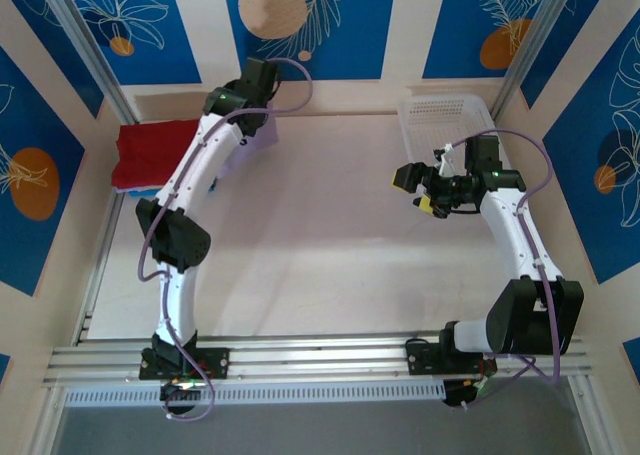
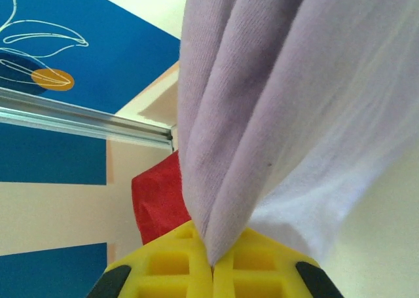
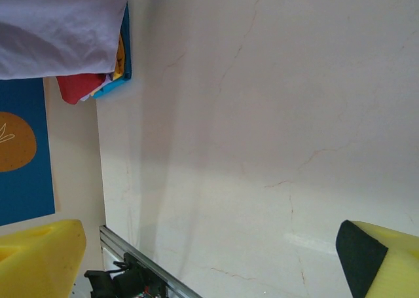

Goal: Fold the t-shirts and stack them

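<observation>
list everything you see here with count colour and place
lavender tee: one, pale purple, hanging from the left tool at far left
folded tees: one stack, red on top, blue, yellow and orange edges below, far left table edge
basket: one, white, far right corner
table: one, cream marble
wall panels: several, blue with orange and white print, around the table
left tool: one, yellow, shut on the lavender tee
right tool: one, yellow, open, holding nothing, near the basket
</observation>
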Tool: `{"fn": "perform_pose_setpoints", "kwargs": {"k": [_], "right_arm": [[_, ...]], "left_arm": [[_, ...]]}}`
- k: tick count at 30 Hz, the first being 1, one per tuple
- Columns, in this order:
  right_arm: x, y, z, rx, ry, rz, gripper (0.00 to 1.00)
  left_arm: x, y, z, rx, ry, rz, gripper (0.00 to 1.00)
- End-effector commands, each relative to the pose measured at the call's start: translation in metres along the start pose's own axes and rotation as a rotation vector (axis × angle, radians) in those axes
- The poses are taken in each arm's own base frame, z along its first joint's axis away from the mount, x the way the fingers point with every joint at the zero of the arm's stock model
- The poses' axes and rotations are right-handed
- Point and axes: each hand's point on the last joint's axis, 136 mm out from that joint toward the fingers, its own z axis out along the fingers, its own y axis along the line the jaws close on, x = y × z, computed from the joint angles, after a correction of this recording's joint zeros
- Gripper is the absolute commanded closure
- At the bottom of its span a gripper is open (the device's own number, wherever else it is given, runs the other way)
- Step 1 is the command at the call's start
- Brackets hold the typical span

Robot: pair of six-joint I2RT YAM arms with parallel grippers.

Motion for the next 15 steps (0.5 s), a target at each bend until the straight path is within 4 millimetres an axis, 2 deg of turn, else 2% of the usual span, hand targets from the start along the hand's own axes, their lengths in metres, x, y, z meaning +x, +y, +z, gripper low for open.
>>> {"fn": "perform_pose_setpoints", "kwargs": {"k": [1, 7, 15], "right_arm": [[0.002, 0.001, 0.002, -0.002, 0.012, -0.016, 0.01], [0.004, 0.0, 0.003, 0.001, 0.02, -0.009, 0.01], [0.004, 0.005, 0.005, 0.0, 0.024, -0.017, 0.01]], "left_arm": [[0.001, 0.031, -0.004, -0.023, 0.005, -0.104, 1.0], [0.007, 0.063, -0.008, -0.014, -0.009, -0.239, 1.0], [0.025, 0.093, -0.007, -0.023, 0.015, -0.336, 1.0]]}}
